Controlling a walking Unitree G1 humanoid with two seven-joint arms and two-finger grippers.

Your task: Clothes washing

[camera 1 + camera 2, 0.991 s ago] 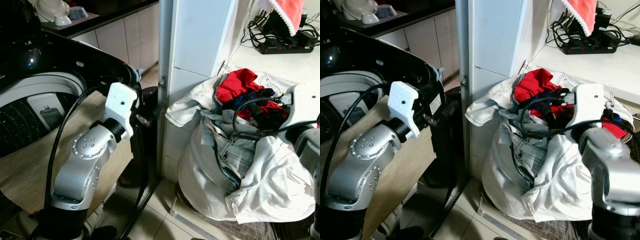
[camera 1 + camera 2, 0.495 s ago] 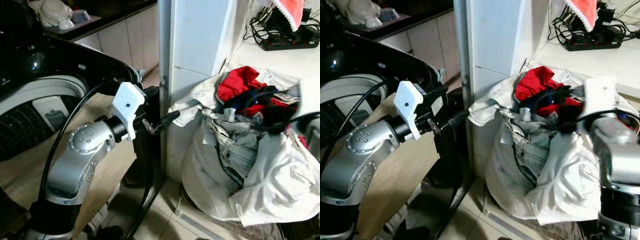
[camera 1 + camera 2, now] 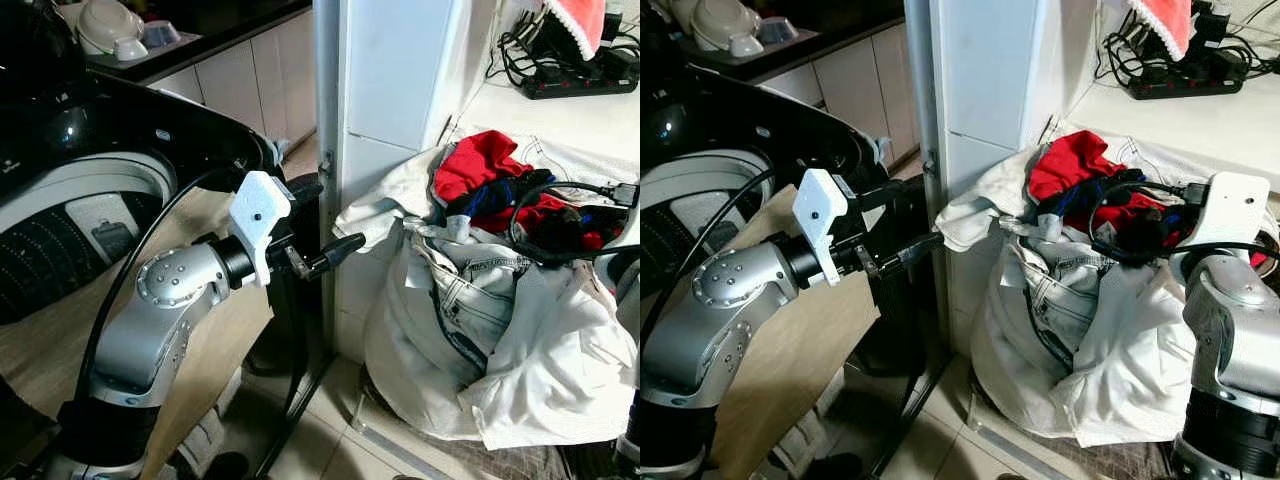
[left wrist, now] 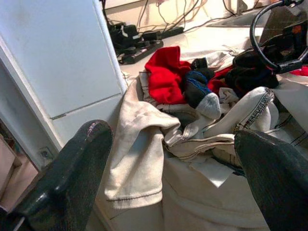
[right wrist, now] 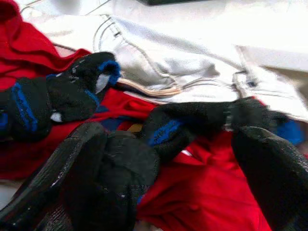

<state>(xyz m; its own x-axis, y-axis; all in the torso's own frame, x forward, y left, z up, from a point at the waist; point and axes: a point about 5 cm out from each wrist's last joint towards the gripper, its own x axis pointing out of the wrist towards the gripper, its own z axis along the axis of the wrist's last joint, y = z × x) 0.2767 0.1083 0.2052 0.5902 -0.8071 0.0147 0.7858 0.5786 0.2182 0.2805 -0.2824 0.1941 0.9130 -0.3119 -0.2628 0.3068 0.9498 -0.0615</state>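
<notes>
From the head views, a heap of laundry (image 3: 480, 330) is seen piled against a white pillar (image 3: 400, 70), with pale jeans (image 3: 470, 300) and a white cloth (image 3: 570, 370) at the front and a red garment (image 3: 480, 165) on top. The left gripper (image 3: 335, 250) is held out toward the heap, just short of its near edge; the right gripper (image 3: 1155, 232) is sunk among the dark and red clothes at the top. A washing machine (image 3: 70, 190) stands on the robot's left.

In the left wrist view, the left fingers (image 4: 72, 168) are spread wide apart with nothing between them, the pale cloth (image 4: 139, 144) just ahead.

In the right wrist view, the right fingers (image 5: 72, 178) are parted, laid among black socks (image 5: 192, 122) on red fabric (image 5: 202, 192); whether anything is gripped cannot be told.
</notes>
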